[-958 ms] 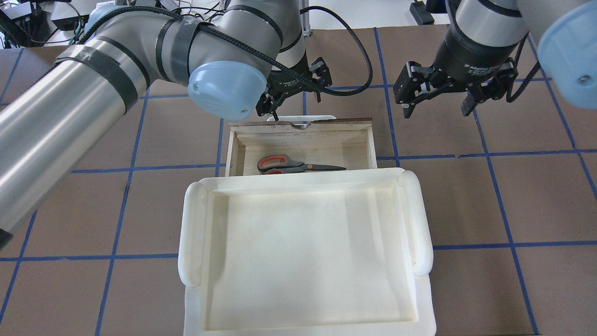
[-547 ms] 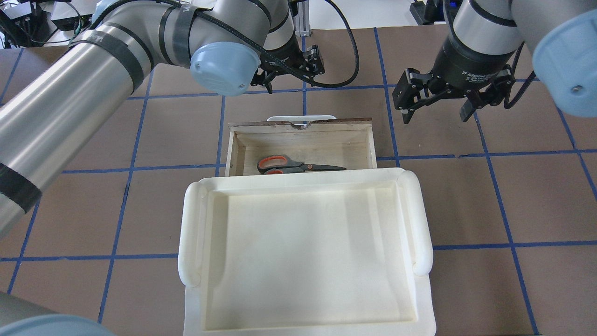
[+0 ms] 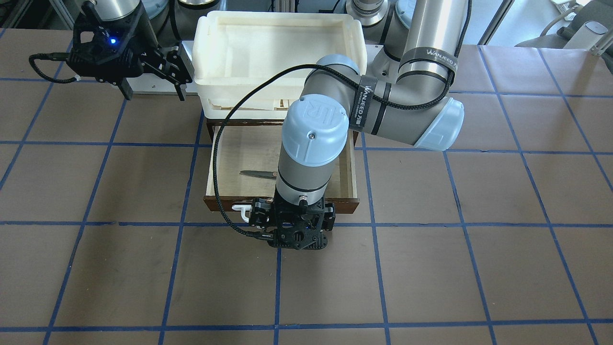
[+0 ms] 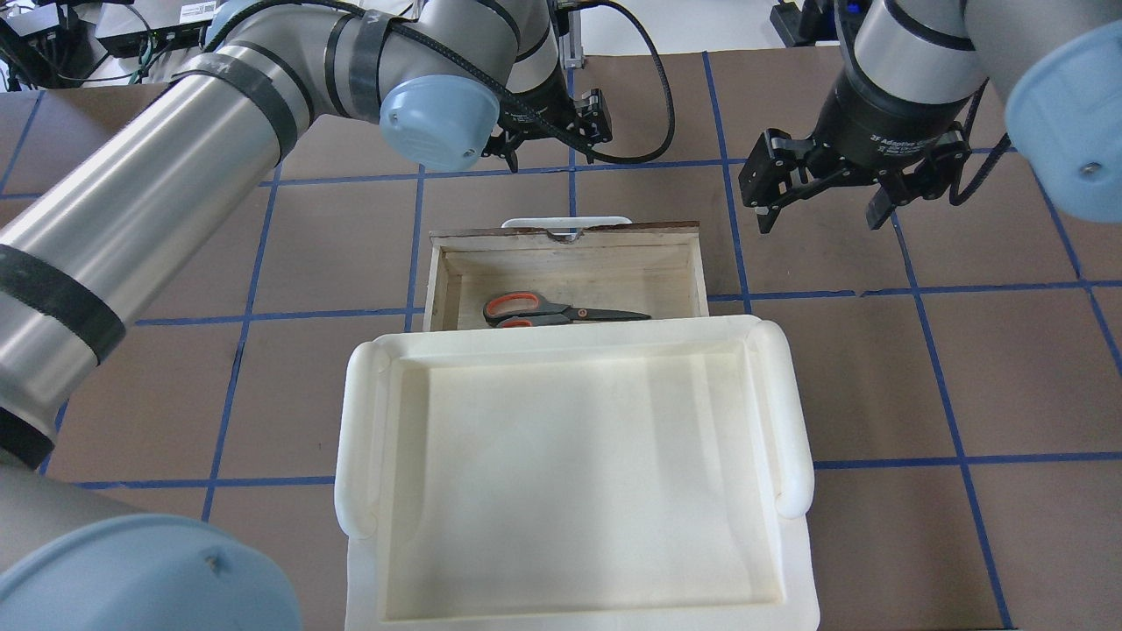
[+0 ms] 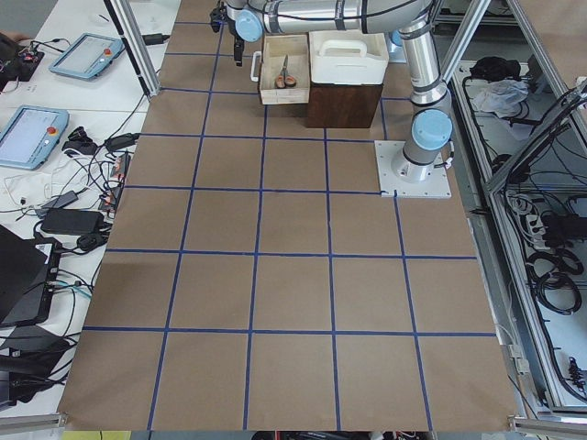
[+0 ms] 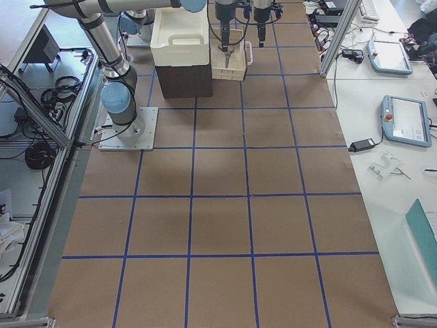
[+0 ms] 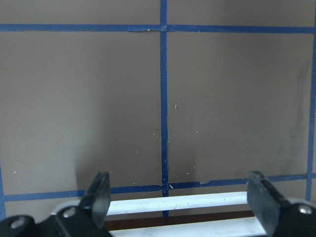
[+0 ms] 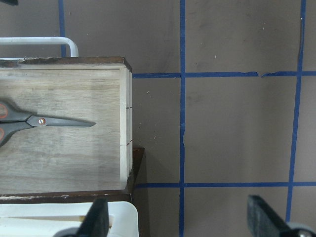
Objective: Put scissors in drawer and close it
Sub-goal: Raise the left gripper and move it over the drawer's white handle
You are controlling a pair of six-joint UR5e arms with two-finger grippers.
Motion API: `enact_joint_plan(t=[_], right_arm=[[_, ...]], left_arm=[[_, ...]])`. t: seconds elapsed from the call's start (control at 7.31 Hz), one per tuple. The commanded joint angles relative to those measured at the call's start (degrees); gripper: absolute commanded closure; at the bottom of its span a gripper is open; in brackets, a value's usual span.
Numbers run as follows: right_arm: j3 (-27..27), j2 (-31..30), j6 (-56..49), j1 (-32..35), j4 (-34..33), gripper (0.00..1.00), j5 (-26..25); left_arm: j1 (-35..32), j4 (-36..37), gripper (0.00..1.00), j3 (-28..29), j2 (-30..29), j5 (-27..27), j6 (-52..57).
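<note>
Wooden drawer (image 4: 698, 272) pulled out | scissors (image 4: 561, 311) inside: placing done | closing pending | left gripper (image 7: 180, 197) spread, empty, just beyond handle (image 4: 565, 222) | right gripper (image 4: 820, 206) spread, empty

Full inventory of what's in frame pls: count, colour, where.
scissors: 1, grey handles with orange-red loops, flat inside the open drawer
drawer: 1, dark brown, pale interior, pulled out from under the tray
handle: 1, white, on drawer front
tray: 1, white, empty, on top of the cabinet
cabinet: 1, dark brown
table: 1, brown, blue tape grid
teach pendants: 2, grey, side bench
left end effector: 1, black, open, just beyond the handle
right end effector: 1, black, open, beside drawer's front corner
</note>
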Motion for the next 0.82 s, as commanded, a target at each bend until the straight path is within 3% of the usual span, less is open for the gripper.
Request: enact_joint_plan(t=[0.0, 0.68], right_arm=[[-0.1, 0.0, 0.0, 0.1, 0.1, 0.00, -0.1], [0.2, 0.0, 0.0, 0.1, 0.7, 0.00, -0.2]], left_arm=[[-0.5, -3.6, 0.00, 0.1, -1.0, 1.0, -0.1], [-1.2, -10.9, 0.00, 0.1, -1.2, -2.3, -0.7]])
